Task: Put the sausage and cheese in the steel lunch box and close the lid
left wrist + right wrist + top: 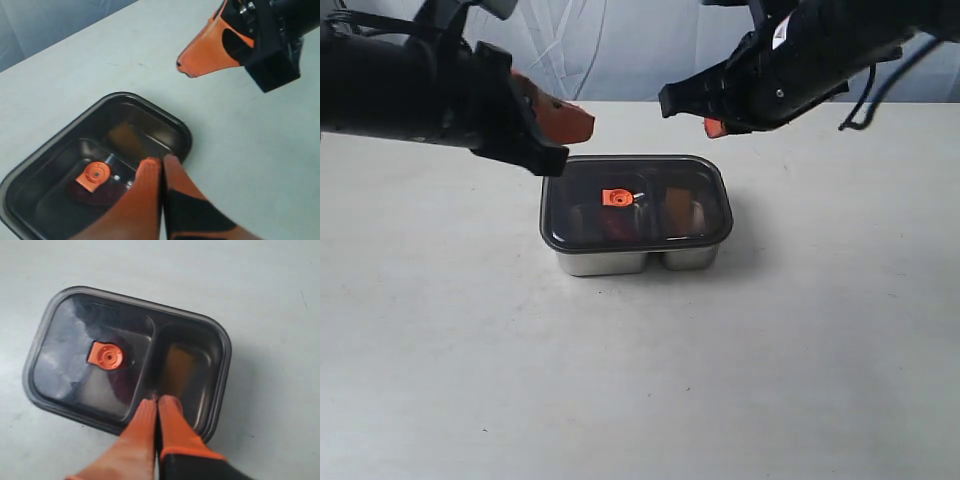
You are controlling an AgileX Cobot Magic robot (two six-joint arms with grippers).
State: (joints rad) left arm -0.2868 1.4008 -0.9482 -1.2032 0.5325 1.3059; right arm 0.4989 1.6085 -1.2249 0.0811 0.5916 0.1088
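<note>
The steel lunch box (610, 263) stands mid-table with the dark smoky lid (700, 195) on top, its orange tab (616, 198) at centre. Through the lid I make out a dim red shape, the sausage (617, 222), in the left compartment and a dull orange shape, the cheese (680, 208), in the right one. The lid (65, 365) (45, 200) is in both wrist views; the cheese (176, 367) shows faintly. My left gripper (582, 120) hovers above the box's back left, shut and empty. My right gripper (712, 128) hovers above the back right, also shut and empty.
A pale table (640, 400) spreads around the box. A grey-blue backdrop (620, 50) hangs behind the far edge. In the left wrist view the right gripper's fingers (210, 50) hang over the table beyond the box.
</note>
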